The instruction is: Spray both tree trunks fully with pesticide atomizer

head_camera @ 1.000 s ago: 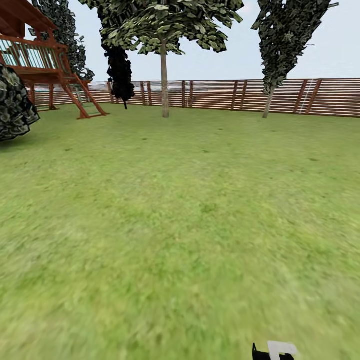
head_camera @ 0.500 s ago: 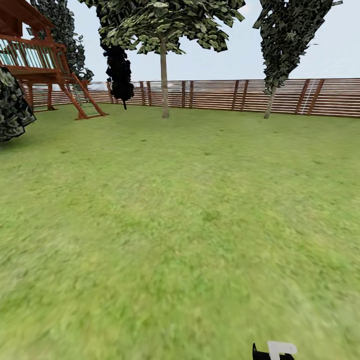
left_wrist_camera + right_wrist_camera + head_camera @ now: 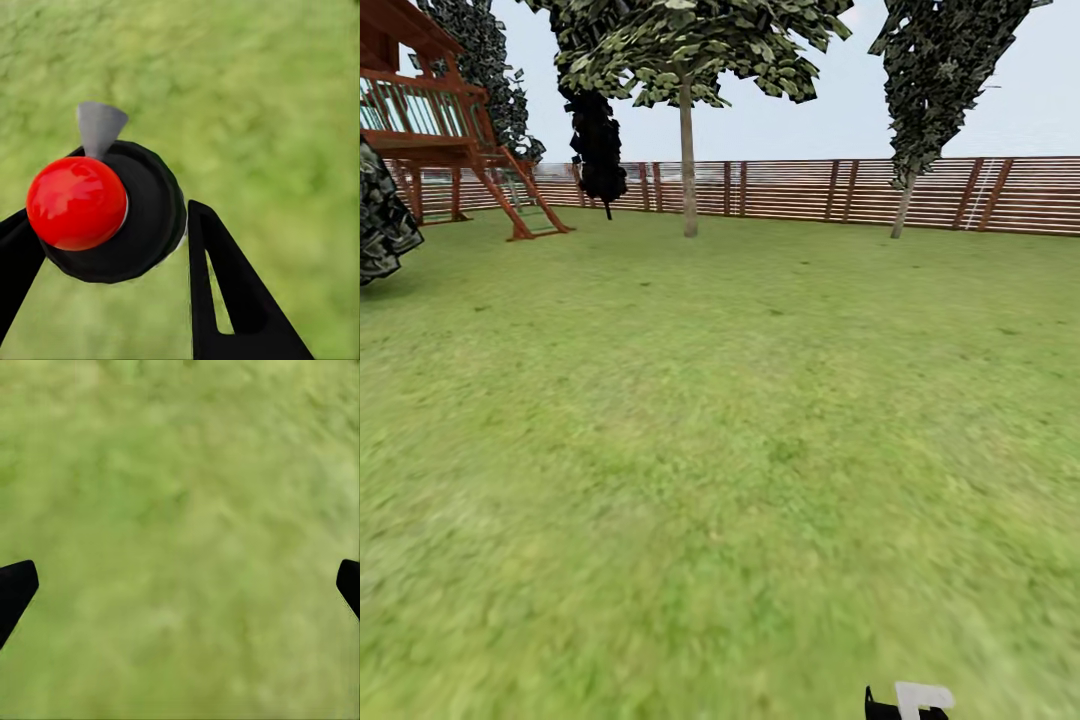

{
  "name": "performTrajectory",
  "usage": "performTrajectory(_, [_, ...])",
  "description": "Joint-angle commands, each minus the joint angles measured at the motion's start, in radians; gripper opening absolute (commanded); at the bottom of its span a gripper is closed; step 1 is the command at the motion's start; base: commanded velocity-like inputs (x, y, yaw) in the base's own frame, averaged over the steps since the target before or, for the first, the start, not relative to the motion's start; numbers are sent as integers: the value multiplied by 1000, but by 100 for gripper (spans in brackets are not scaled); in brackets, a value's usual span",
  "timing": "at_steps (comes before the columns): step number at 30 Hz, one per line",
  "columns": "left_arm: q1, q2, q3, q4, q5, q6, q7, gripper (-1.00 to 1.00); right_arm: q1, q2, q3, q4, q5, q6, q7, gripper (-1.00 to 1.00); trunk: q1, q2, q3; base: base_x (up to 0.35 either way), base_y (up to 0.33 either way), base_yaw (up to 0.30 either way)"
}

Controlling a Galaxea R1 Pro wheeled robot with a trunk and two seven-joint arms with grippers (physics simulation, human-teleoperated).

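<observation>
We look out over the garden lawn (image 3: 720,450) toward a brown slat fence (image 3: 810,188) that runs across the far edge. Two trees with pale bare trunks stand before it: one tree (image 3: 687,150) left of centre with a straight trunk, and a second tree (image 3: 902,205) further right with a slightly leaning trunk under a dark crown. We also count one narrow dark conifer (image 3: 598,150) left of the first tree, one red-brown wooden play tower (image 3: 440,130) with a ladder at far left, and one dark leafy bush (image 3: 380,220) at the left edge.

In the left wrist view our left gripper (image 3: 105,247) is clamped on the pesticide atomizer (image 3: 112,214) — we see one round black body with one glossy red cap and one grey nozzle, held between two black fingers (image 3: 232,300) above the grass floor (image 3: 262,90).

In the right wrist view our right gripper (image 3: 180,585) hangs over bare grass with its two fingertips (image 3: 15,589) spread wide apart — nothing between them. Its black-and-white tip (image 3: 908,702) shows at the bottom of the head view.
</observation>
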Motion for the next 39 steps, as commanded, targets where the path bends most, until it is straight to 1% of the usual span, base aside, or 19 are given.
performTrajectory(1, [0, 0, -8, 0, 5, -3, 5, -100, -1, 0, -6, 2, 11, -3, -6, 100, 0, 0, -1, 340, 0, 0])
performTrajectory(39, [0, 1, -8, 0, 6, -3, 5, -100, -1, 0, -6, 2, 11, -3, -6, 100, 0, 0, -1, 340, 0, 0])
